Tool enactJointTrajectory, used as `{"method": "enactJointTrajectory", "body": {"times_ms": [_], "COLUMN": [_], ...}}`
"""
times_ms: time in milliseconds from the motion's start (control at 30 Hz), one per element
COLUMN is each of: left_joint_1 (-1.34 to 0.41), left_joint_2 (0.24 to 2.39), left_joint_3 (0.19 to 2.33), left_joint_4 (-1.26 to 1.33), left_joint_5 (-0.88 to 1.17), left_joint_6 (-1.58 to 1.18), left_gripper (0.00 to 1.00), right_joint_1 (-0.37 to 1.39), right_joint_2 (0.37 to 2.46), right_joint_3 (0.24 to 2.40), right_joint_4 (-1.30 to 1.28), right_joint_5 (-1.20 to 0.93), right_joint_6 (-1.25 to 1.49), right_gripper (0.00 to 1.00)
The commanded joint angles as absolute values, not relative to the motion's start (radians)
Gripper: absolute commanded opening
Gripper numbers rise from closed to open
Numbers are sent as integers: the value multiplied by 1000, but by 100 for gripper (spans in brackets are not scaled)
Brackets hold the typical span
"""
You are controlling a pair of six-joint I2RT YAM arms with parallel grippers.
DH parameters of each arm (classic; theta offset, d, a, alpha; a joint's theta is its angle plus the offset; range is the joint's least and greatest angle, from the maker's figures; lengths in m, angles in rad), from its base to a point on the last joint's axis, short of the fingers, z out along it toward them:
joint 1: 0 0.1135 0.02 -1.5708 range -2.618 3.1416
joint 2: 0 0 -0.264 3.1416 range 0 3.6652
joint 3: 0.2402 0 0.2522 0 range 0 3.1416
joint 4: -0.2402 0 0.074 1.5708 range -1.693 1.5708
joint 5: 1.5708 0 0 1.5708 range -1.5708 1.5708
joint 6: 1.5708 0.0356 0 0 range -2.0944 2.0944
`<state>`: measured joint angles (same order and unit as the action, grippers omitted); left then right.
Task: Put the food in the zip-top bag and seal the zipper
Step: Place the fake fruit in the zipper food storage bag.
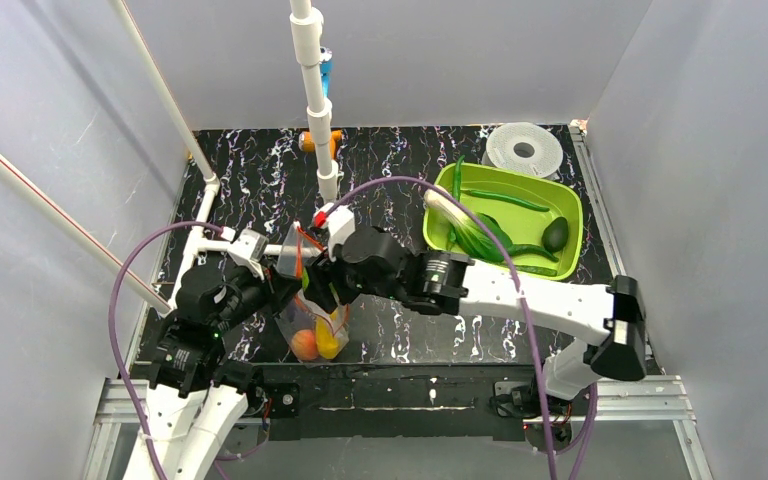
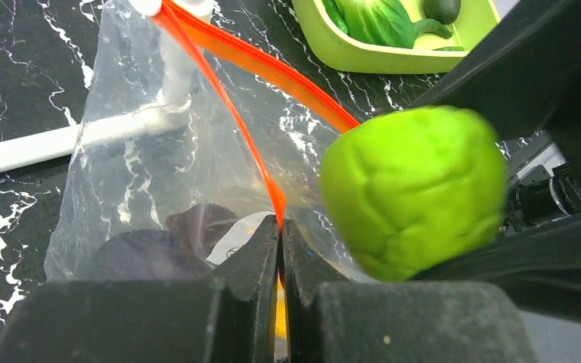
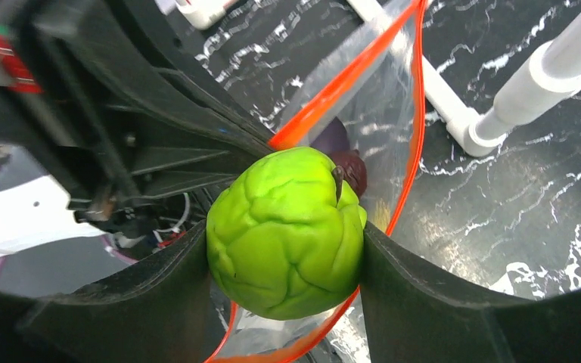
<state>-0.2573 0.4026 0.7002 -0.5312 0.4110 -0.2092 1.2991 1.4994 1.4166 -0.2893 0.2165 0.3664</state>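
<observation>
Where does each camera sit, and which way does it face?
Top external: above, behind, looking down on the table; left arm and right arm show.
Left wrist: faces the zip-top bag; its shut end effector pinches the zipper.
Right wrist: faces the bag's mouth; its end effector grips the leafy ball.
Wrist views share ball and zipper.

Table (image 1: 260, 170): black top with white marble-like veining, walled in by grey panels on three sides. Far right, a lime-green tray (image 1: 550, 195) sits on it, with a white round ribbed disc (image 1: 524, 150) just beyond the tray at the back corner; a small orange object (image 1: 307, 141) lies at the far middle. A white pipe frame (image 1: 200, 215) has its base on the left half. The clear zip-top bag (image 1: 312, 335) hangs low by the near edge; contact with the surface cannot be told.
</observation>
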Motion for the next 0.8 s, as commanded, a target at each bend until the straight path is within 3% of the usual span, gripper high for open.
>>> {"method": "enactJointTrajectory", "body": {"times_ms": [0,467,767], "left_joint_1": [-259,-259,-258], "left_joint_2": [373,314,313], "left_joint_3": [704,698,697], "left_joint_4": [-523,-505,-503], "left_joint_5": [414,441,446], "left_joint_6": [-205,-207,-206], "left_gripper": [0,0,0], "right_joint_1": [1329,1364,1366], "right_joint_2": [1552,1587,1568], "right_joint_3": [1533,1547,1518], "right_joint_4": [-398,-463,-441], "right_joint_5": [313,394,376], "right_joint_6": [342,359,382], "right_gripper": [6,52,74]}}
